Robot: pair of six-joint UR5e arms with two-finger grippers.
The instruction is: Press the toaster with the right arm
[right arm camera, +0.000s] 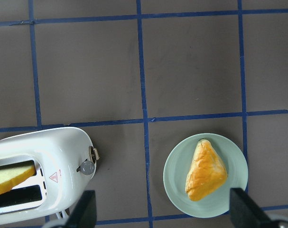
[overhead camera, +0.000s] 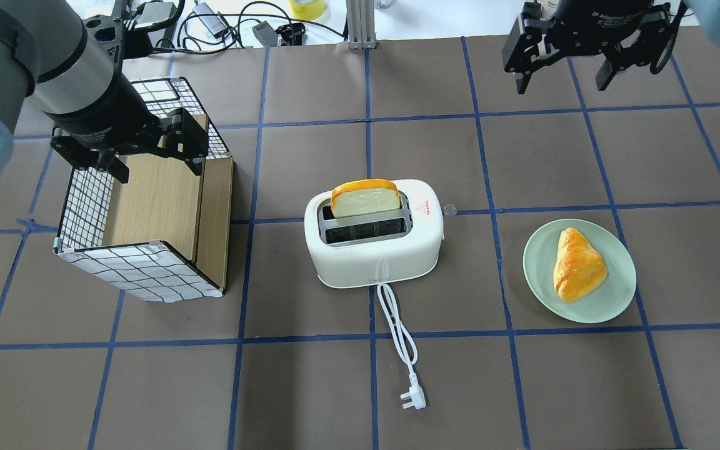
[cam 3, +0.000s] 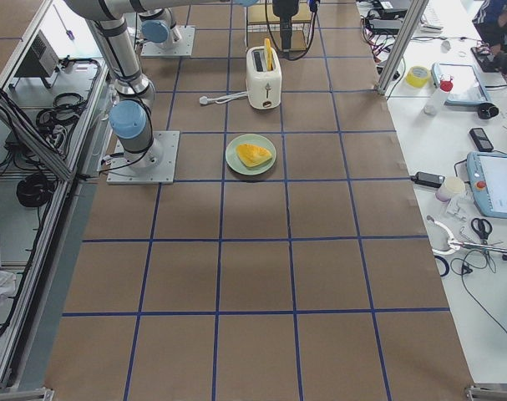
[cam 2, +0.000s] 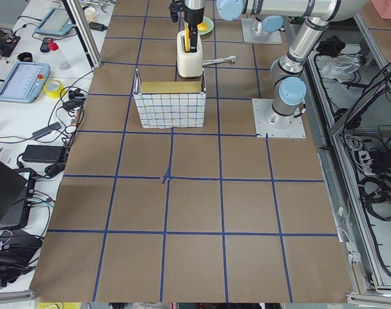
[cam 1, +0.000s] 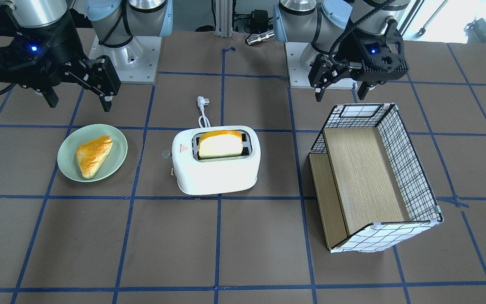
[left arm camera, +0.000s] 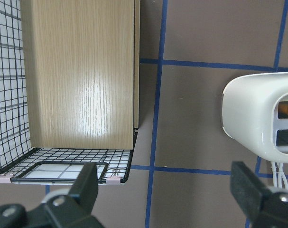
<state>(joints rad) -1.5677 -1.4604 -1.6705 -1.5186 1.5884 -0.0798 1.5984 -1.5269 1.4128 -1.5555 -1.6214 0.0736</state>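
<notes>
The glossy white toaster (cam 1: 217, 173) stands mid-table with a bread slice (cam 1: 220, 145) upright in one slot. It also shows in the overhead view (overhead camera: 391, 256) and the right wrist view (right arm camera: 44, 156). Its side lever and knob (right arm camera: 87, 167) face the plate side. Its white cord and plug (overhead camera: 413, 397) lie on the mat. My right gripper (cam 1: 79, 101) is open and empty. It hangs high above the table, beyond the plate and well off the toaster, as the overhead view (overhead camera: 562, 80) shows. My left gripper (overhead camera: 159, 169) is open and empty above the basket.
A pale green plate (overhead camera: 538, 262) with a golden pastry (overhead camera: 577, 265) lies on the toaster's lever side. A checked wire basket (overhead camera: 85, 200) with a wooden panel lies tipped on the toaster's other side. Blue tape lines cross the brown mat.
</notes>
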